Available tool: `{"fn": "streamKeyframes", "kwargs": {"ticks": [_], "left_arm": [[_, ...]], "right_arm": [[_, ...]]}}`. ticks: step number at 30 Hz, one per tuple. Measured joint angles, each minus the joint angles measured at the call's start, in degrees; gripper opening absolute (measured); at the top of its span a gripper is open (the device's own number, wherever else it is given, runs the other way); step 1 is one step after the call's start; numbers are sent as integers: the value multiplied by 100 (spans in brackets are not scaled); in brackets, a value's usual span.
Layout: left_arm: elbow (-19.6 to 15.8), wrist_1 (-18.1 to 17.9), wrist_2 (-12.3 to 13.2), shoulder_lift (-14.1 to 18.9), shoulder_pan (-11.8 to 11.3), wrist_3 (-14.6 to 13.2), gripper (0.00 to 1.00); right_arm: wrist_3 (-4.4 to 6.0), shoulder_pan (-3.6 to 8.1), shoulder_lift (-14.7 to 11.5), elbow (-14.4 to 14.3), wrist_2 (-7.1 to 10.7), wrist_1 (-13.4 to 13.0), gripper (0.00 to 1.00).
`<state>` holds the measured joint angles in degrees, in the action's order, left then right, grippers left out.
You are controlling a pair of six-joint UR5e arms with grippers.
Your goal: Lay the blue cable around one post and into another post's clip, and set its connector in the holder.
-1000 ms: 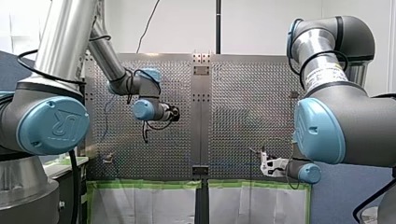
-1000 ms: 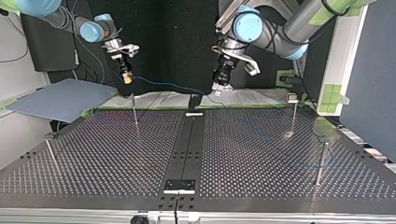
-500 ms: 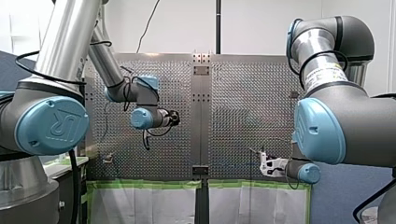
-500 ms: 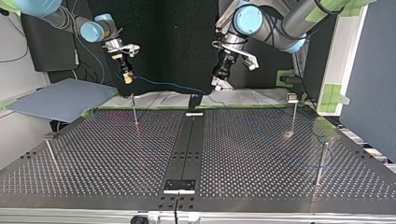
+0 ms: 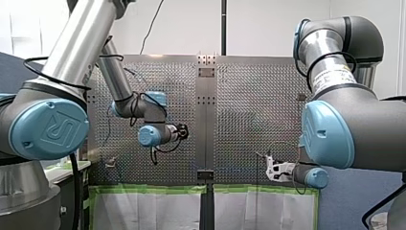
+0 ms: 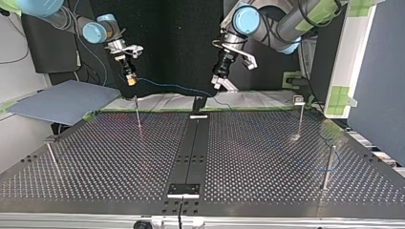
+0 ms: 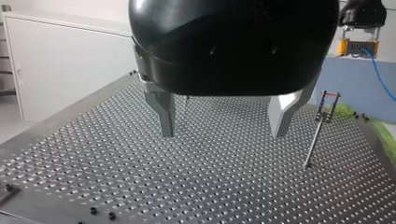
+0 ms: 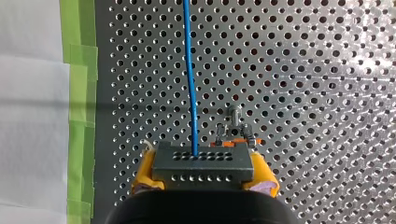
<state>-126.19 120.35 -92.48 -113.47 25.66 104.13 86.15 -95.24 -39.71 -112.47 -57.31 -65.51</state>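
Connector [image 8: 201,161] clamped between right gripper's [image 8: 204,177] yellow pads, these mostly hidden; blue cable [image 6: 172,87] faint across top view's right half. Left gripper [image 7: 223,116] spread, empty.

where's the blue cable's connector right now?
The connector is held between the yellow pads of my right gripper, raised at the top view's left just above a thin post; the blue cable runs out ahead of it.
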Motion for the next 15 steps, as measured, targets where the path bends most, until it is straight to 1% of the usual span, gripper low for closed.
{"fn": "streamKeyframes", "kwargs": {"ticks": [4, 7, 15], "left_arm": [[0, -165, -31, -191, 57, 1, 100], [12, -272, -40, -264, 97, 1, 100], [166, -350, -53, -297, 208, 5, 100]], "right_arm": [[0, -1, 0, 1, 0, -3, 0], [0, -3, 0, 1, 0, -3, 0], [0, -4, 0, 0, 0, 0, 0]]}}
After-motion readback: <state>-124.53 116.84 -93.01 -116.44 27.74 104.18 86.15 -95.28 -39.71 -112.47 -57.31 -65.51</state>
